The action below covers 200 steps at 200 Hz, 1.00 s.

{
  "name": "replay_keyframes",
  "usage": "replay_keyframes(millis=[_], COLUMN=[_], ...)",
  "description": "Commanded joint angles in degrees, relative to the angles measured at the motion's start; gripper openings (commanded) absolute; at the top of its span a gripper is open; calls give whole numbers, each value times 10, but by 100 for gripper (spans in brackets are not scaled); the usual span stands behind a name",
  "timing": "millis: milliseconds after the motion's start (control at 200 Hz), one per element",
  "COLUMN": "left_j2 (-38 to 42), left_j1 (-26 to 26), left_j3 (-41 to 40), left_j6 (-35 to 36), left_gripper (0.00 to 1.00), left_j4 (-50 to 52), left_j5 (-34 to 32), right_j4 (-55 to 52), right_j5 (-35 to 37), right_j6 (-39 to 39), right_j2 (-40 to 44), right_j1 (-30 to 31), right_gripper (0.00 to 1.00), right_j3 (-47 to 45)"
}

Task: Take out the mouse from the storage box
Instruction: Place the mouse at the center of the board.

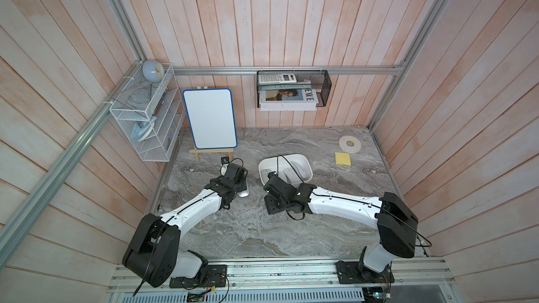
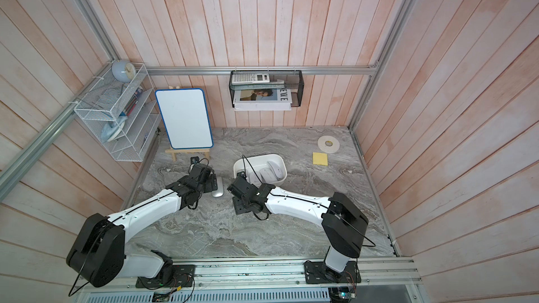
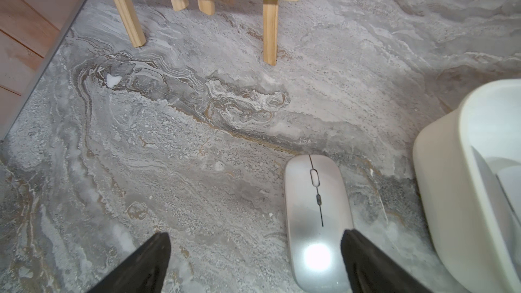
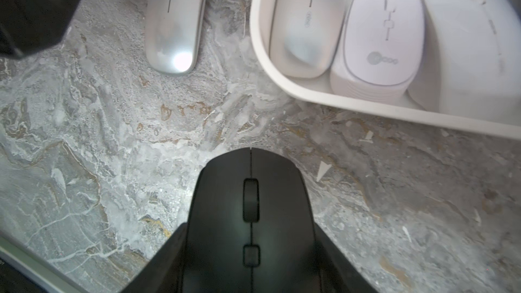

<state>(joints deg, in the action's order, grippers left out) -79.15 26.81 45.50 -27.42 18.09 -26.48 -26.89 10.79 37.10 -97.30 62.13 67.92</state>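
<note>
The white storage box (image 1: 303,158) (image 2: 277,157) stands mid-table, and its rim (image 4: 282,80) shows in the right wrist view. Inside it lie a silver mouse (image 4: 307,23) and two white mice (image 4: 377,38) (image 4: 473,43). My right gripper (image 4: 251,226) is shut on a black mouse (image 4: 251,181), well above the table in front of the box. Another silver mouse (image 3: 315,207) (image 1: 243,192) lies on the table left of the box. My left gripper (image 3: 255,233) hangs open over the table, one finger (image 3: 363,260) above that mouse's edge. Both arms show their grippers in both top views.
A whiteboard on a wooden easel (image 1: 210,118) stands behind the left arm. A yellow sticky pad (image 1: 342,159) and a tape roll (image 1: 349,143) lie at the back right. A white wire rack (image 1: 148,118) and a black mesh basket (image 1: 293,88) hang on the walls.
</note>
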Motion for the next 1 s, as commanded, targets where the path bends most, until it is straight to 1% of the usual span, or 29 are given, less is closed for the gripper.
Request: replay_keyframes(millis=[0, 210, 380, 630, 825, 995], left_j2=[18, 40, 62, 94, 97, 100], left_j1=[-7, -16, -24, -31, -33, -34], left_j3=[-15, -27, -37, -51, -54, -57], left_j6=[-8, -14, -19, -27, -28, -35], left_gripper=[100, 100, 100, 100, 100, 100], left_j4=[-12, -17, -22, -22, -23, -25], left_j5=[-16, -10, -10, -17, -18, -19], right_j4=[18, 59, 43, 44, 37, 9], right_j5=[29, 6, 18, 35, 38, 38], right_j6=[18, 45, 39, 60, 59, 60], right_j2=[-33, -73, -109, -136, -168, -198], right_j1=[10, 23, 33, 34, 34, 34], right_gripper=[57, 57, 56, 56, 57, 60], right_j3=[17, 12, 45, 54, 83, 116])
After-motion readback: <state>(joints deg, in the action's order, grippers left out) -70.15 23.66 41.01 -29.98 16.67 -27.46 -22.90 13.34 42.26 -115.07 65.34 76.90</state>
